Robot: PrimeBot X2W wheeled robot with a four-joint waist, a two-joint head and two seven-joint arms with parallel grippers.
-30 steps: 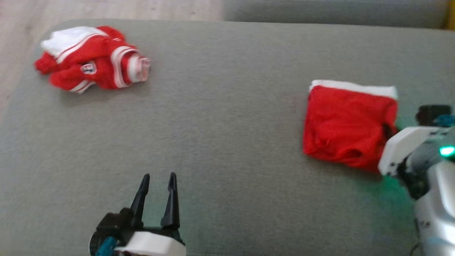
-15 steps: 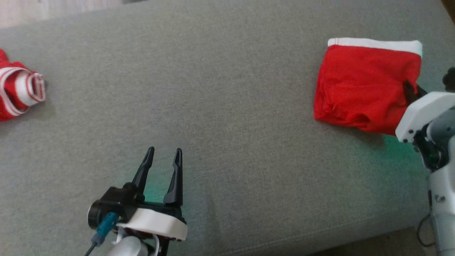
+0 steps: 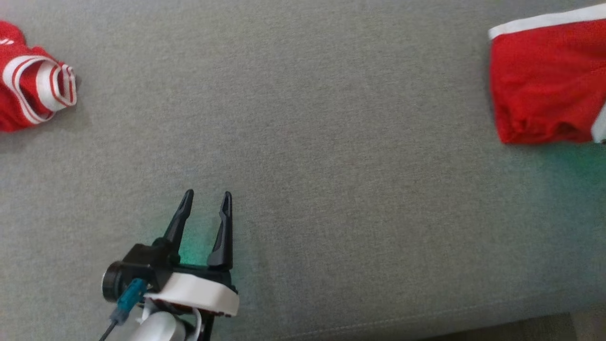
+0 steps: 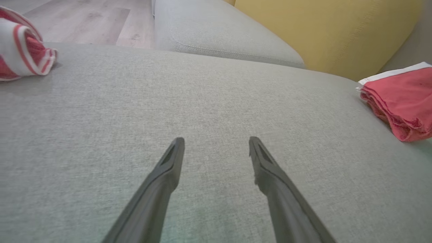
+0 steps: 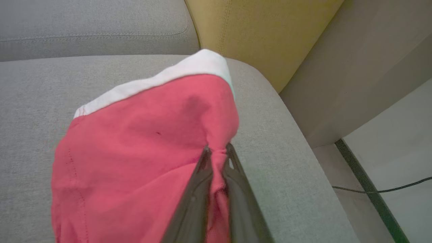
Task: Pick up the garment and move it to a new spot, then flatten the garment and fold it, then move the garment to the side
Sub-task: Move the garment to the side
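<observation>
The garment (image 5: 141, 141), folded red with a white band, is clamped at its edge between your right gripper's (image 5: 217, 150) fingers. It has slid rightward across the grey cushion (image 3: 331, 142), so the side move looks underway. Your left gripper (image 3: 208, 194) hangs spread and empty.

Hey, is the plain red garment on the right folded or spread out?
Folded. The red garment forms a compact block with stacked layers along its edge.
</observation>
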